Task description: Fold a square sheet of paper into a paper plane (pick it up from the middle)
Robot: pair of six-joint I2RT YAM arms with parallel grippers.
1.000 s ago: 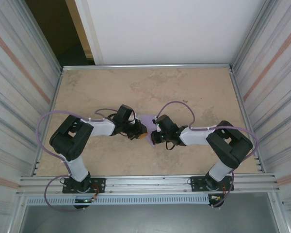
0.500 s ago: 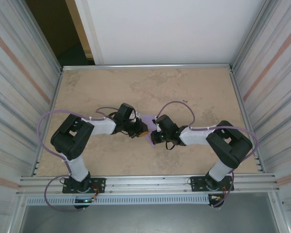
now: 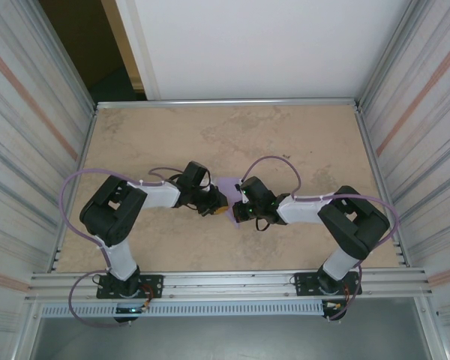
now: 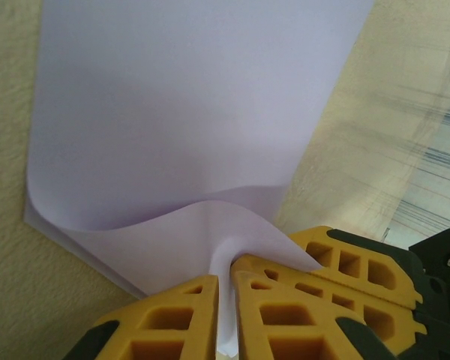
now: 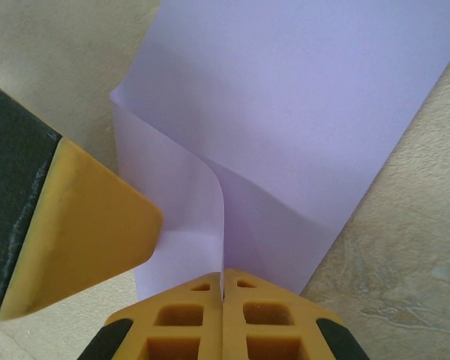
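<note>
The square sheet of paper (image 3: 228, 184) is lavender and lies mid-table between the two arms. My left gripper (image 3: 220, 207) is slightly open around it. In the left wrist view the sheet (image 4: 187, 112) buckles up into a ridge between my left gripper's parted fingers. My right gripper (image 3: 237, 211) is shut on the same near edge. There the sheet (image 5: 300, 97) rises in a curled fold into my right gripper (image 5: 223, 274). The left gripper's finger (image 5: 75, 225) stands just beside it. The far part of the sheet lies flat. A paper plane is out of view.
The tan table (image 3: 300, 142) stretches bare behind and to both sides of the sheet. Corrugated metal walls (image 3: 30, 150) (image 3: 424, 142) close the sides. An aluminium rail (image 3: 225, 282) runs along the near edge by the arm bases.
Both grippers have stayed nearly still at the sheet's near edge. Only the right keeps its grip on the paper.
</note>
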